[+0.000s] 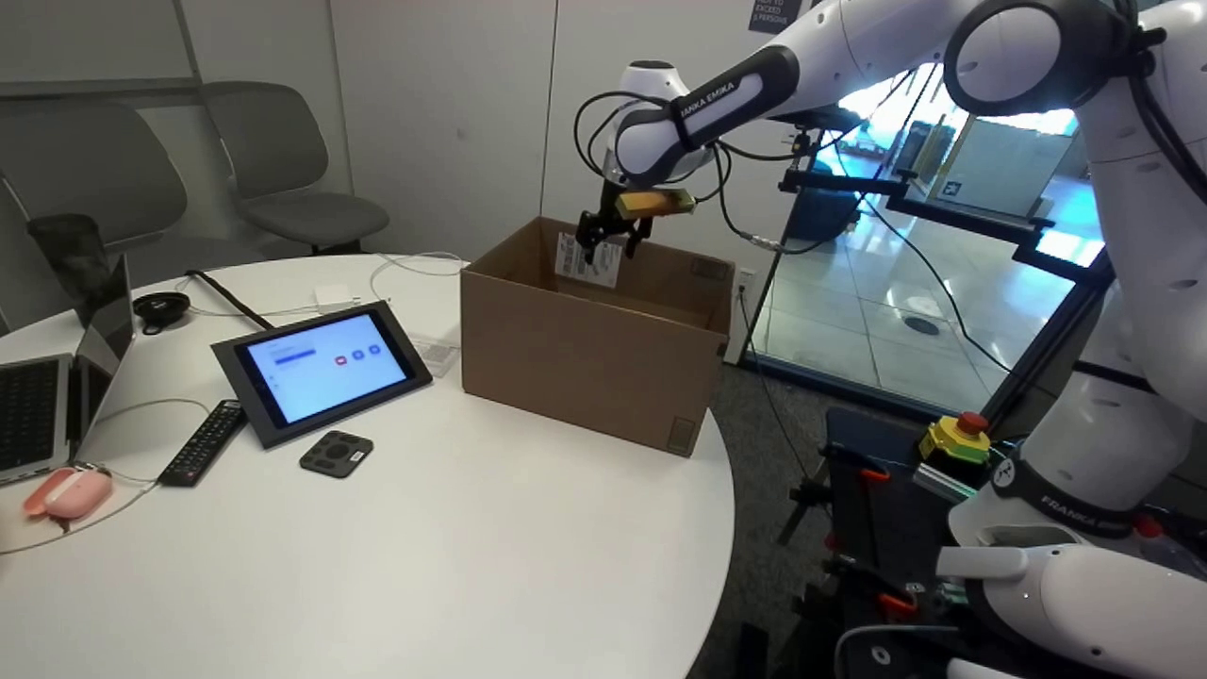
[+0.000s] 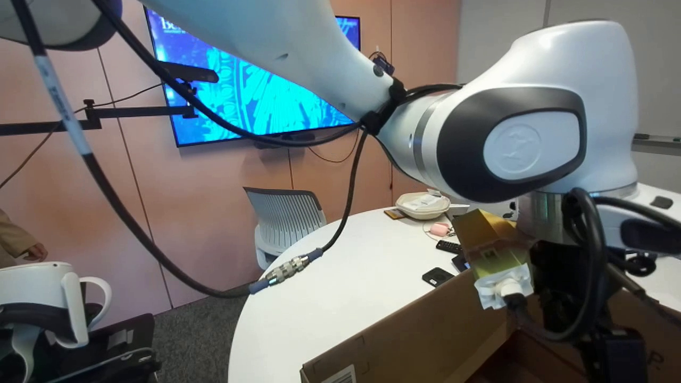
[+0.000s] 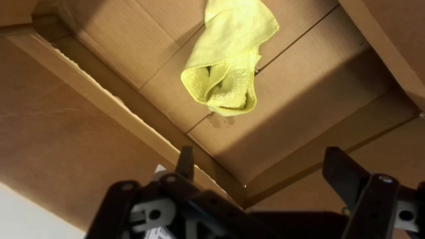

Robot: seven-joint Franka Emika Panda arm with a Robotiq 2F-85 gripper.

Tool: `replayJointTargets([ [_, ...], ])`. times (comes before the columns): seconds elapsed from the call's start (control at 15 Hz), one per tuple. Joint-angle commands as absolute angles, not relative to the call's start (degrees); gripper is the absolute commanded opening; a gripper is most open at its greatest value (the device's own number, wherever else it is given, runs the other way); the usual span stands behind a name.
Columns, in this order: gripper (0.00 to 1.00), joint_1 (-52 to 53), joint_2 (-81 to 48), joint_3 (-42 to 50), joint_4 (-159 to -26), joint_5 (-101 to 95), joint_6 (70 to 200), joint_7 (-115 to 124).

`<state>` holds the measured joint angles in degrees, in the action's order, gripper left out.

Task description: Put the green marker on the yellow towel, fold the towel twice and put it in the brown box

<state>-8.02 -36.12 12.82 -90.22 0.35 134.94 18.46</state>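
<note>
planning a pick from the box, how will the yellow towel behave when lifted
The yellow towel will probably hang floppy, since its edges curl and crease softly in the wrist view. It is likely light for its size, looking like thin cloth. Its loose folds may well open if pinched at one edge, as nothing visible fastens them.

A remote lies between a laptop and lit tablet.

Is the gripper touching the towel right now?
Apart. The wrist view shows a stretch of bare box between the towel and the open gripper, and neither finger overlaps the towel.
</note>
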Motion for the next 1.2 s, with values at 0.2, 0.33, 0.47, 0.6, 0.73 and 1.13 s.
replayJointTargets([
  [0.2, 1.0, -4.96, -21.14, 10.88, -98.26, -1.03, 132.32, 14.53],
  [0.33, 1.0, -3.74, -16.11, 9.9, -101.39, -1.5, 131.37, 13.62],
  [0.47, 1.0, -2.86, -10.82, 8.29, -104.77, -1.22, 129.92, 12.25],
  [0.6, 1.0, -2.4, -6.12, 6.59, -107.33, -0.13, 127.13, 10.9],
  [0.73, 1.0, -1.92, -1.56, 4.81, -109.81, 1.21, 123.64, 9.86],
  [1.13, 1.0, -0.62, 10.46, 1.36, -114.44, 5.45, 110.26, 7.55],
])
